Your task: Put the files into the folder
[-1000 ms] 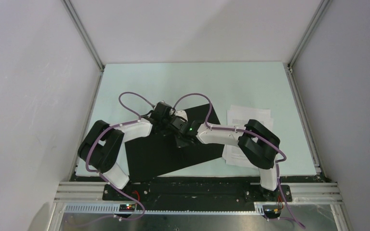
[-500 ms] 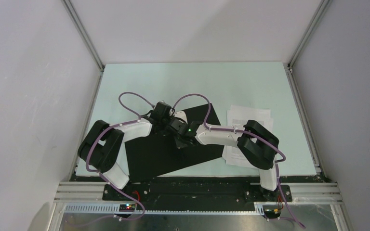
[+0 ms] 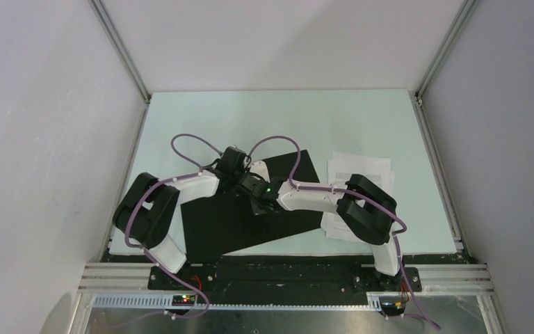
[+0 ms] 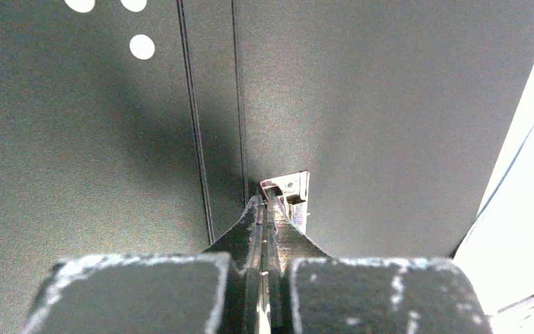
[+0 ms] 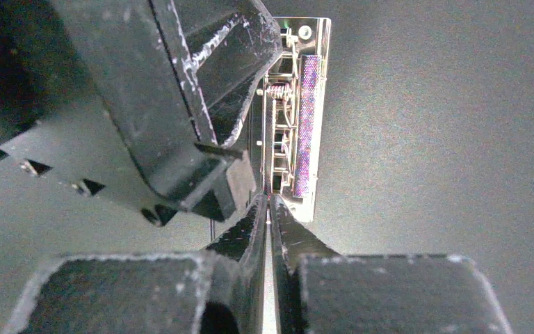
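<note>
surface: pale green table (image 3: 361, 125), white walls (image 3: 285, 42), aluminium rails (image 3: 122, 52) | folder (image 3: 215, 223): open, black inside up, near-left to centre of table | files (image 3: 358, 170): flat just beside it toward the right edge, partly under right arm (image 3: 365, 209) | left gripper (image 4: 264, 205): jaws closed, tips at metal clip (image 4: 293, 193), grip unclear | right gripper (image 5: 268, 202): jaws nearly together at clip, grip unclear

The white-and-black left arm (image 3: 184, 188) bends at its elbow on the left side and reaches inward. Its black two-finger left pincer (image 4: 264, 203) points downward with the jaws pressed together. The white-and-black right arm (image 3: 313, 196) mirrors it, forearm stretched leftward, and its black right pincer (image 5: 268, 203) has the jaws closed to a hairline slit. The two wrists meet in the middle, the pincers just beside each other with tips a little apart.
</note>
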`<act>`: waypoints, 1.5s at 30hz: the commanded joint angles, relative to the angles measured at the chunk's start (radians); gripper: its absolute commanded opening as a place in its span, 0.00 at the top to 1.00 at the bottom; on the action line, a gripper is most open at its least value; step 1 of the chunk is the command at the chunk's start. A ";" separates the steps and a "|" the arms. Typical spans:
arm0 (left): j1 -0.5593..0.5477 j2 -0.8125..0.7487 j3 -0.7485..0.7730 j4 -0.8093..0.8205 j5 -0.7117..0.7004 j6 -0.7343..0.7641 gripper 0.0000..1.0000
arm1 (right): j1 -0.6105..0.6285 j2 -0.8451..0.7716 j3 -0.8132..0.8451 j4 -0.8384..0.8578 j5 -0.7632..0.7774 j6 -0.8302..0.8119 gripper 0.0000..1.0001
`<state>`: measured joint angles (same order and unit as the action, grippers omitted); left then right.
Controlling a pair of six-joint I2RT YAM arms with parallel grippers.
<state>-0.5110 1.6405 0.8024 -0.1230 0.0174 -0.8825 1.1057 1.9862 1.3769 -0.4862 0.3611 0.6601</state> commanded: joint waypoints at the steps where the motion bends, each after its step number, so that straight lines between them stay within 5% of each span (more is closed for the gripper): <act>1: 0.022 0.093 -0.034 -0.071 -0.043 0.002 1.00 | 0.023 0.091 -0.041 -0.113 0.051 0.018 0.93; 21: 0.153 0.165 -0.155 0.032 0.068 -0.010 1.00 | 0.060 0.132 -0.057 -0.332 0.379 0.159 0.93; 45: 0.076 0.154 -0.053 0.009 0.093 0.070 1.00 | -0.069 -0.138 -0.042 -0.039 0.031 -0.039 0.61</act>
<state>-0.4057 1.7256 0.7628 0.0956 0.2836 -0.9260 1.0744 1.8992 1.3415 -0.5133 0.4770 0.6556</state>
